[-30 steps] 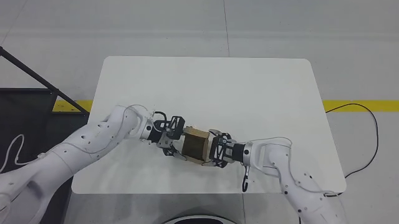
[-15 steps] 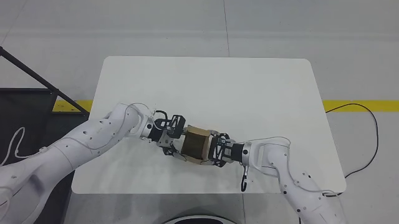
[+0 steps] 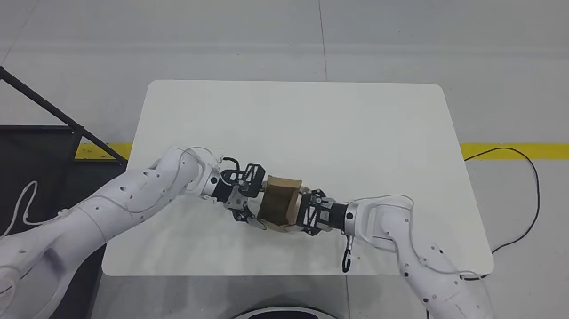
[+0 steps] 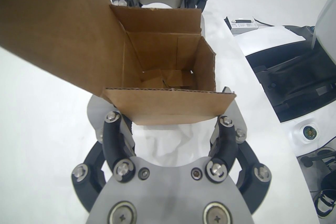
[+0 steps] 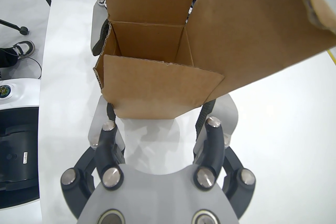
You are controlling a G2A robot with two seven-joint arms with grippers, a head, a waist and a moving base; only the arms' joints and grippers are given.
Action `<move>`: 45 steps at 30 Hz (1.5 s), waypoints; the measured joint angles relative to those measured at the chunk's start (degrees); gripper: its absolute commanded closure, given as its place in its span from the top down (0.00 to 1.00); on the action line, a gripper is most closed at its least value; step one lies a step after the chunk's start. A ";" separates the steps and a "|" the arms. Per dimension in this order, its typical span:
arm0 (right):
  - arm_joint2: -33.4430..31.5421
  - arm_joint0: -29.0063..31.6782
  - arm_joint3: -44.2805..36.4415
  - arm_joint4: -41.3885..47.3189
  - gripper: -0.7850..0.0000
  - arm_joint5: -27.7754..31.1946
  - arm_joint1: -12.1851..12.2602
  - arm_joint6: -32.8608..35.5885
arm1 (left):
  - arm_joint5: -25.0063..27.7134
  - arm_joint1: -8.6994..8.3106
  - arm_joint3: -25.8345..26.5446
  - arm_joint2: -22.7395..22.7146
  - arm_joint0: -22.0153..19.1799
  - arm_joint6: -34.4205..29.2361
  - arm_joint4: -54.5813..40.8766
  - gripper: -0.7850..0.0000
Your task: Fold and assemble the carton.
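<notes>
At the left, the left arm (image 3: 133, 199) lies across the front part of the white table (image 3: 373, 132). The left gripper (image 3: 252, 200) sits against the left end of the brown carton (image 3: 283, 203), its 2 fingers (image 4: 92, 112) spread wide on either side of a short flap (image 4: 168, 107); whether they press the cardboard I cannot tell. The carton lies on its side on the table near the front edge, between the 2 grippers, with an open end facing each one and 1 long flap (image 4: 52, 12) standing out from it. At its right end the right gripper (image 3: 307, 214) is just as close, its fingers (image 5: 231, 109) spread around a second short flap (image 5: 157, 93), and the right arm (image 3: 400, 230) runs off toward the front right corner
</notes>
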State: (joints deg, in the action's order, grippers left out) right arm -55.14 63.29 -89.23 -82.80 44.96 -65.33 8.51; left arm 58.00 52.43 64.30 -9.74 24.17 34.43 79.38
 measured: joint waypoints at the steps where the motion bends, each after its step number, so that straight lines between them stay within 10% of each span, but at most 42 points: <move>1: -0.01 0.02 -0.01 0.01 0.82 -0.03 0.01 -0.01 | 0.00 0.01 0.02 0.00 0.01 -0.03 0.04 0.84; 23: -0.65 0.77 -0.80 0.95 0.80 -2.44 0.08 0.84 | 0.00 -0.03 0.58 0.00 0.22 -0.18 0.80 0.84; 31: -0.90 1.01 -1.05 1.08 1.00 -2.69 0.14 0.79 | 0.00 -0.12 0.47 0.00 0.27 -0.39 0.19 1.00; 45: -3.13 3.08 -2.18 0.73 1.00 -1.67 0.92 -1.13 | 0.00 -0.50 0.62 0.00 0.21 -0.82 -2.60 1.00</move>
State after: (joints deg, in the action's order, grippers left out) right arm -58.27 66.37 -91.41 -82.07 43.29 -64.42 7.38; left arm 58.00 51.93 64.92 -9.74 24.38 33.62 76.78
